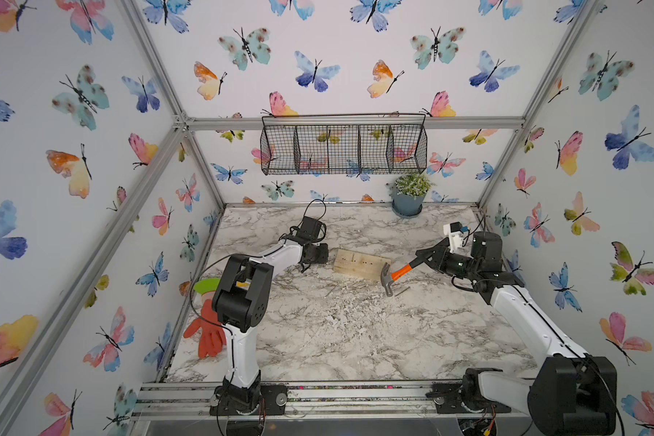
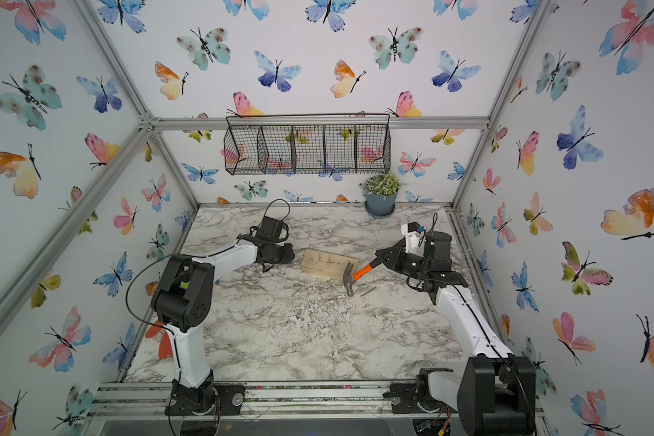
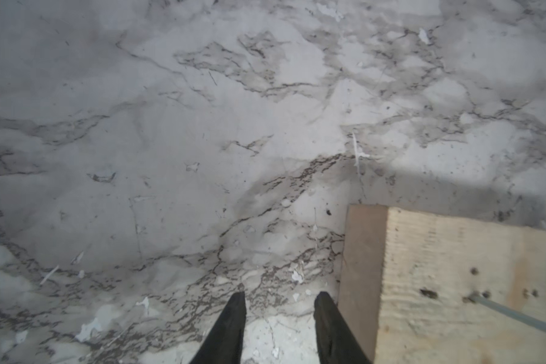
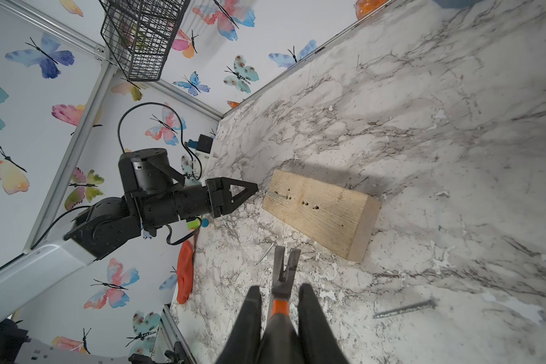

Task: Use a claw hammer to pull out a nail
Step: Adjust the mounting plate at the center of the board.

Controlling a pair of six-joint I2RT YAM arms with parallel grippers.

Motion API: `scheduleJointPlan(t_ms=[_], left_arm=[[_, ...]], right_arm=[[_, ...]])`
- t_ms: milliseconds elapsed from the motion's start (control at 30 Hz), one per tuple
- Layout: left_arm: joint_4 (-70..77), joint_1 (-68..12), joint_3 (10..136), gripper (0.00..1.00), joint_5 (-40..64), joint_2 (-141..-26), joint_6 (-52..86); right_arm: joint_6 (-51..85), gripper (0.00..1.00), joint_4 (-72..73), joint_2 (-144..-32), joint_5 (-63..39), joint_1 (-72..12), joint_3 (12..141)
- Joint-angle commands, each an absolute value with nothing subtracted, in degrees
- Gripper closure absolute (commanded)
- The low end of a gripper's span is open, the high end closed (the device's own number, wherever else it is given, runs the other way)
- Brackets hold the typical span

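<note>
My right gripper point(image 4: 280, 288) point(image 1: 421, 260) is shut on the claw hammer point(image 1: 393, 277) point(image 2: 352, 277) by its black handle, just behind the orange neck. The steel head hangs well above the table by the right front corner of a pale wooden block point(image 1: 361, 264) point(image 4: 325, 211), and the forked claw point(image 4: 284, 268) points toward the block without touching it. A grey nail point(image 3: 514, 313) leans out of a hole near the block's left end. My left gripper point(image 3: 281, 296) point(image 1: 306, 268) is open and holds nothing; it points down at the table just off that left end.
Two loose nails point(image 4: 404, 309) point(image 4: 265, 253) lie on the marble table point(image 1: 337, 339) in front of the block. An orange glove point(image 1: 208, 334) lies at the left edge. A potted plant point(image 1: 408, 202) stands at the back under a wire basket point(image 1: 343, 149) on the wall.
</note>
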State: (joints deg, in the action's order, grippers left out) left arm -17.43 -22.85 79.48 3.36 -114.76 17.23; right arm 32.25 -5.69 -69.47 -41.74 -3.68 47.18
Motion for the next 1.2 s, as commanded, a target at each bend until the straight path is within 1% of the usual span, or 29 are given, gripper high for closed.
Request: scheduleJointPlan(t_ms=[0, 133, 433, 600, 733, 1067, 1167], left_arm=[[-19.0, -22.5, 83.18, 0.62, -0.27, -118.55, 17.54], [-18.99, -22.73, 84.09, 0.62, 1.95, -120.19, 17.3], [-14.02, -25.32, 75.94, 0.63, 4.44, -114.82, 17.48], [-11.86, -26.53, 74.9, 0.63, 5.94, -114.77, 15.73], [-10.9, -27.88, 74.24, 0.63, 6.07, -114.7, 14.6], [-9.32, -31.25, 70.73, 0.63, 7.56, -109.26, 13.5], [-9.42, -32.17, 69.53, 0.63, 6.05, -107.98, 13.65]], right_arm=[[32.76, 0.97, -3.34, -67.98, -43.54, -3.69, 47.2], [32.87, 0.97, -2.83, -68.39, -43.68, -3.69, 46.76], [33.39, 0.97, -1.01, -69.76, -44.46, -3.78, 46.24], [33.74, 0.97, -0.65, -69.23, -44.52, -3.83, 45.71], [33.4, 0.97, -1.29, -68.69, -44.21, -3.8, 45.46], [32.97, 0.97, -1.01, -69.78, -43.6, -3.87, 45.61], [32.13, 0.97, -1.95, -70.21, -42.82, -4.12, 46.38]])
